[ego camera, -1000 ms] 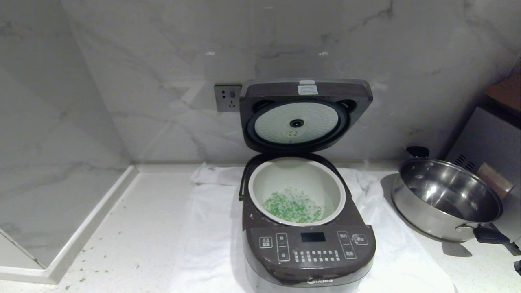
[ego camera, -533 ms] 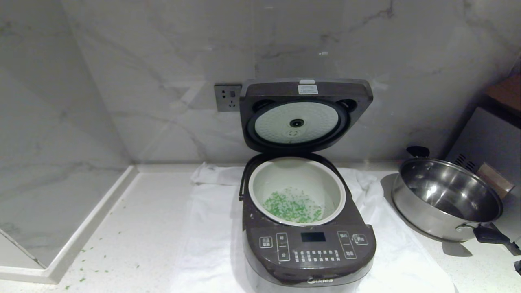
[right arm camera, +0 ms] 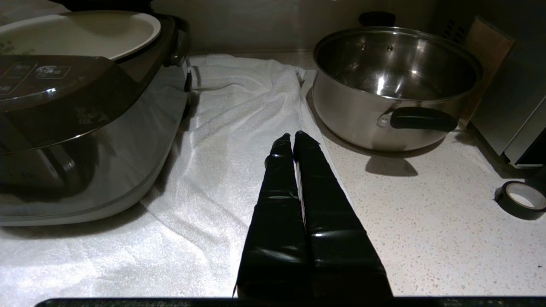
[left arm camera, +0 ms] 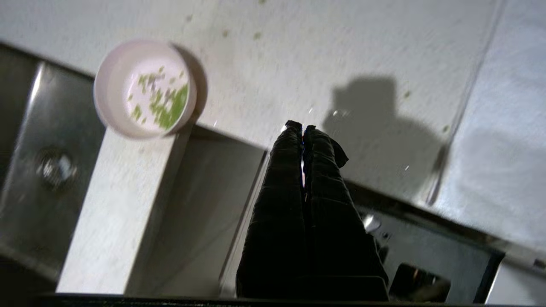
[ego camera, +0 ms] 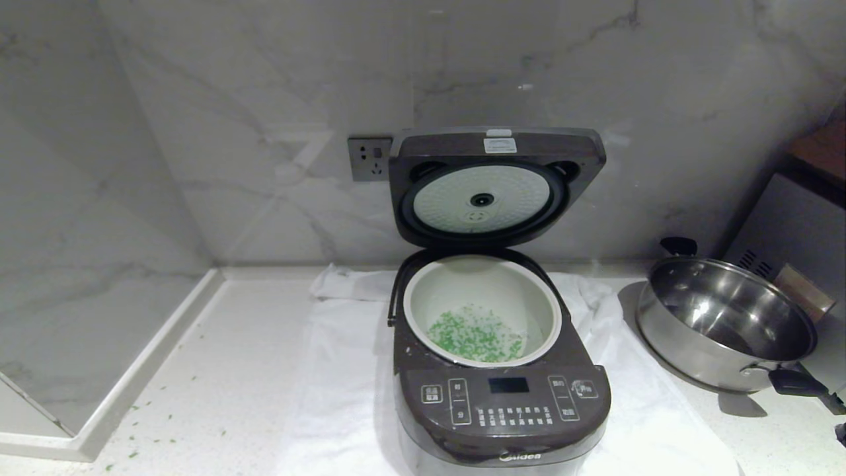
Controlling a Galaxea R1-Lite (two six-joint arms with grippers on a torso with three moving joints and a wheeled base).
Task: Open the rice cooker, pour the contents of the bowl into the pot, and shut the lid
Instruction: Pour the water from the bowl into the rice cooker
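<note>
one rice cooker (ego camera: pixel 500 370), one bowl (left arm camera: pixel 145 88), one steel pan (ego camera: pixel 724 324), one roll of dark tape (right arm camera: pixel 521 199) and two grippers are what can be counted.

the left gripper (left arm camera: pixel 303 127) has its two black fingers pressed flat together, holding nothing and touching nothing. it hangs over the pale speckled counter (left arm camera: pixel 320 55), and the bowl sits well off to one side of its tips, near the counter's edge by a steel sink (a few of the chopped green contents (left arm camera: pixel 164 104) cling to its white inside). the bowl is small, round, pale pink and smooth.

the right gripper (right arm camera: pixel 293 135) is likewise fully closed and empty, its glossy black fingers poised above a white terry towel (right arm camera: pixel 239 111). the rice cooker stands just to one side of it on that towel, the steel pan to the other side, the tape further off on bare counter.

the cooker is a rounded-square dark brown-grey body with a glossy button panel. its lid (ego camera: pixel 496 185) stands upright on the hinge, showing a round whitish dimpled plate. the pot (ego camera: pixel 482 311) inside is round, matt and light, with a scatter of green bits on its floor. the pan is shiny, round, with black handles.
</note>
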